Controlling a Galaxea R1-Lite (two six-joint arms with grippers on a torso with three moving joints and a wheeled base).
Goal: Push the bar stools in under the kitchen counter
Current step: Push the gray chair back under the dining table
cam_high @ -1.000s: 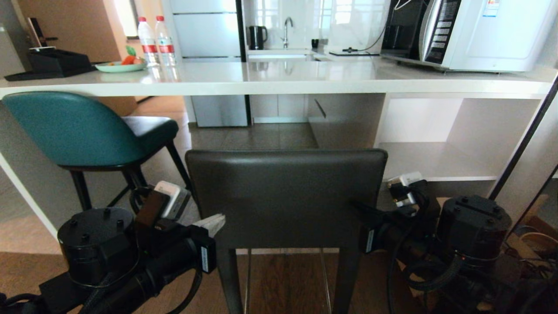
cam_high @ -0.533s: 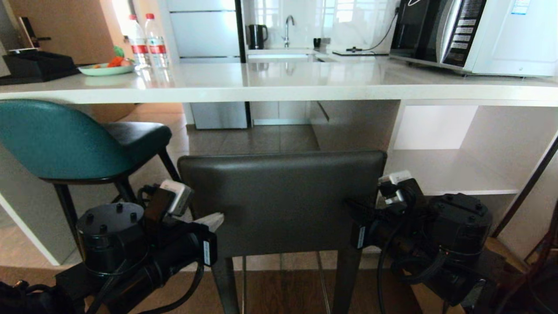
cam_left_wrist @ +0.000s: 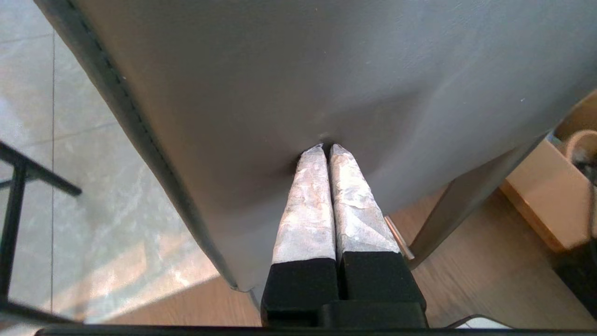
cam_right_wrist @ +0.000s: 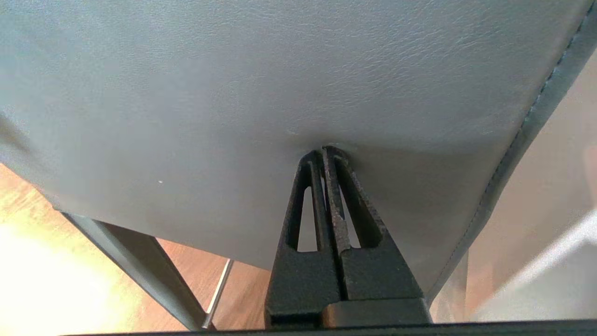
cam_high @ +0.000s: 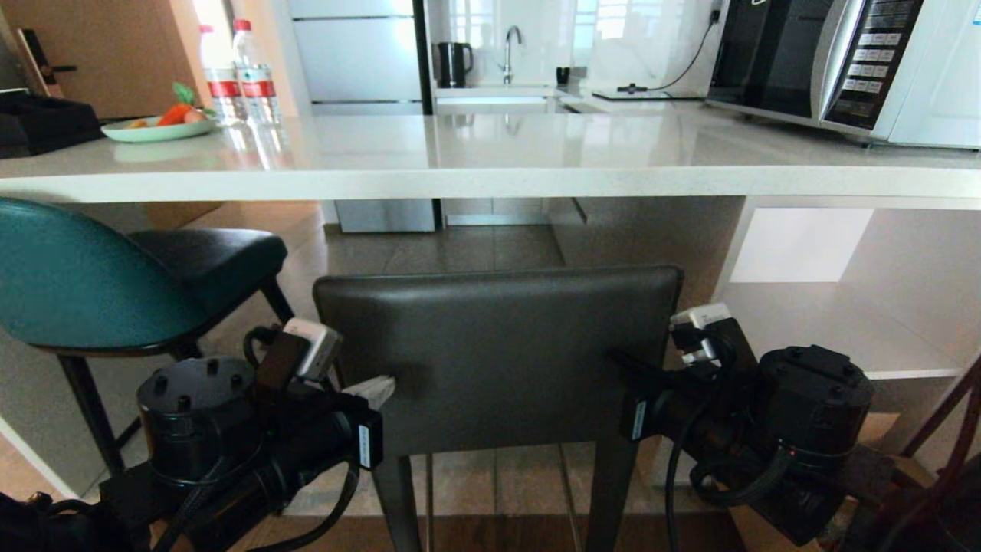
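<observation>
A dark grey bar stool (cam_high: 498,353) with a rectangular back stands in front of me, short of the white kitchen counter (cam_high: 490,180). My left gripper (cam_high: 391,383), shut, presses its tips into the left side of the backrest (cam_left_wrist: 326,93), denting the leather. On the backrest's right side (cam_right_wrist: 280,84) my right gripper (cam_high: 617,360) is shut too and pushes in the same way. The teal bar stool (cam_high: 84,284) stands at the left, its seat partly under the counter edge.
On the counter sit a microwave (cam_high: 851,69), a green plate of vegetables (cam_high: 157,126), two water bottles (cam_high: 237,77) and a black tray (cam_high: 42,123). A white shelf (cam_high: 835,322) fills the space under the counter's right part. A cardboard box (cam_left_wrist: 555,196) lies on the floor.
The whole view has shifted: the counter has come closer and lower in the picture and the teal stool has slid left. Both grippers stay pressed on the grey backrest, which keeps its place before me.
</observation>
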